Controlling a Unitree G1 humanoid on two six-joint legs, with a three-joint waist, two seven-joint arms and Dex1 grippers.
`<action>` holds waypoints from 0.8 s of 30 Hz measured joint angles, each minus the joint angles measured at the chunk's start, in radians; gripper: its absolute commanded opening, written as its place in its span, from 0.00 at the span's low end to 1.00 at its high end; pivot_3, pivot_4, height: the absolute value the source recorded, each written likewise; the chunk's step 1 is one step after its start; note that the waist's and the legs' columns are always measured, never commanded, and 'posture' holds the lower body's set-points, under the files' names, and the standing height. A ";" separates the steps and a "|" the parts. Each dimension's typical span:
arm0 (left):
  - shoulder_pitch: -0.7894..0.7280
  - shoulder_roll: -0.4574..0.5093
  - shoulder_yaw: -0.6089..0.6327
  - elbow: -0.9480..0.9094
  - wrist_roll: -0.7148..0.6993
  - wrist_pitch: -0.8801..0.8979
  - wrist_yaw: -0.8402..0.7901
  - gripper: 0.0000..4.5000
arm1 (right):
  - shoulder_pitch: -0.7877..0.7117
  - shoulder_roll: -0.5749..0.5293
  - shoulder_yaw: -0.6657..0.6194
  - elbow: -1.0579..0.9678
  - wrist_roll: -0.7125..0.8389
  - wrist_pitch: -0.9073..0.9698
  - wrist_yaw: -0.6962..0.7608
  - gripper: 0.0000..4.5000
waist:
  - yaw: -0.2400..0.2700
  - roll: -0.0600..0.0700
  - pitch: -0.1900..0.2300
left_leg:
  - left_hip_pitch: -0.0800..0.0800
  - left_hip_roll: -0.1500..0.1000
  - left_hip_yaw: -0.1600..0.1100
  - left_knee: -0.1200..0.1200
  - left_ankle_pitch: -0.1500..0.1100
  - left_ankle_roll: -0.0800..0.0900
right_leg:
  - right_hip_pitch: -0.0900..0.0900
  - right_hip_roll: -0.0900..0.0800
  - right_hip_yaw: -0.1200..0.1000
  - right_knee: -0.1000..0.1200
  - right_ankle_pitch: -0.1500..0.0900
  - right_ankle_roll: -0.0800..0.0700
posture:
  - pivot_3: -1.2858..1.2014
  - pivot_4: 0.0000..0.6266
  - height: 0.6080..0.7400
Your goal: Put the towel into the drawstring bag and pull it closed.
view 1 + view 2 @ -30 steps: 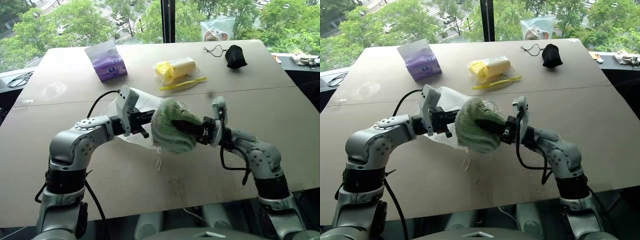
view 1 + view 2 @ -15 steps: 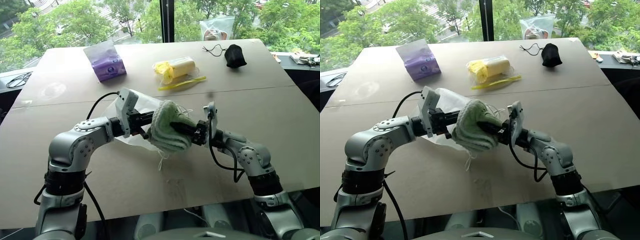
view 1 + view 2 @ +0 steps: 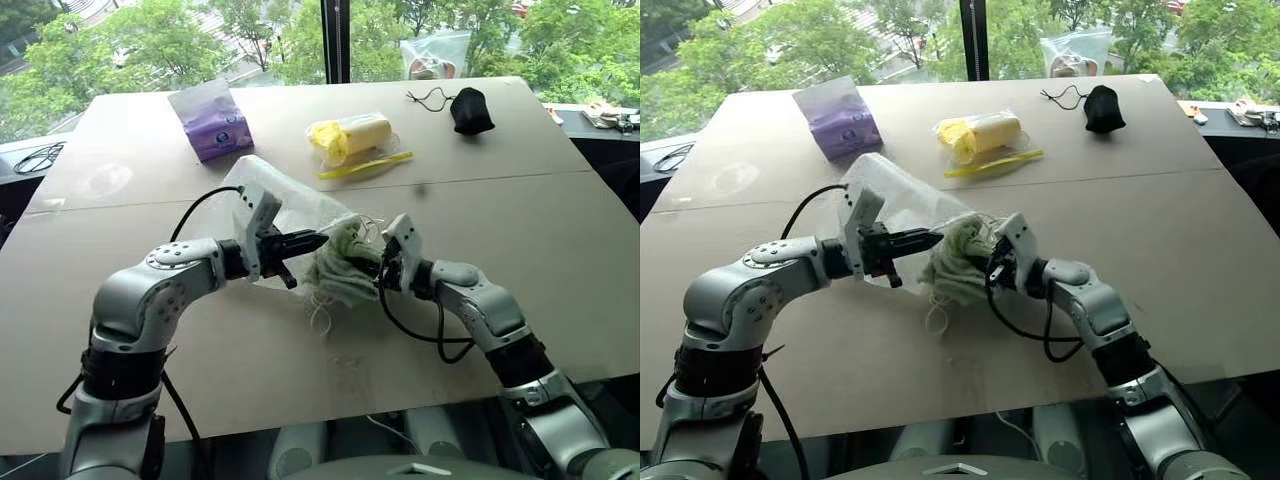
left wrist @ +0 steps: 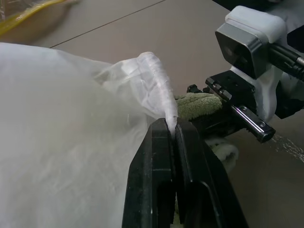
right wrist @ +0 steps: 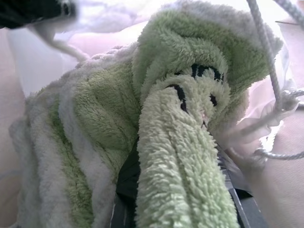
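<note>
Left wrist view: the left gripper (image 4: 172,130) pinches the drawstring bag (image 4: 71,142) rim; just beyond, the right gripper (image 3: 372,263) clamps the towel (image 5: 156,142) at the bag's mouth.

You won't find anything readable here. The purple tissue pack (image 3: 212,121) at the far side of the table has a darker patch with some pale marks on its front, but they're too small to make out as letters. The yellow item in clear plastic (image 3: 352,138) shows no print you can read, and the small black pouch (image 3: 470,111) is plain. Same story for the white drawstring bag (image 3: 285,200) and the green towel (image 5: 156,118) up close in the wrist views: no tag, logo or number on either.
</note>
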 measured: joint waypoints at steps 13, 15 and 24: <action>0.037 0.058 -0.016 -0.022 -0.001 -0.001 -0.022 0.00 | -0.091 0.212 -0.198 0.049 0.128 0.175 -0.115 0.01 | -0.002 0.000 0.000 | -0.001 0.000 -0.001 -0.001 0.000 0.000 | -0.001 0.000 0.000 0.000 0.002 -0.004 | 0.52 0.24 1.00; 0.038 0.078 0.001 -0.015 -0.003 -0.001 -0.034 0.00 | -0.099 0.212 -0.250 0.044 0.174 0.220 -0.122 0.01 | -0.001 0.000 0.000 | -0.001 0.000 -0.001 -0.001 0.000 0.000 | -0.001 0.000 -0.001 0.000 0.002 -0.004 | 0.52 0.24 1.00; 0.022 0.154 0.016 0.084 0.024 -0.025 -0.106 0.00 | -0.101 0.094 -0.175 0.032 0.102 0.214 -0.070 0.01 | -0.006 0.001 0.001 | -0.001 0.000 0.000 -0.001 0.000 0.000 | -0.001 0.000 -0.001 -0.001 0.000 -0.001 | 0.52 0.24 1.00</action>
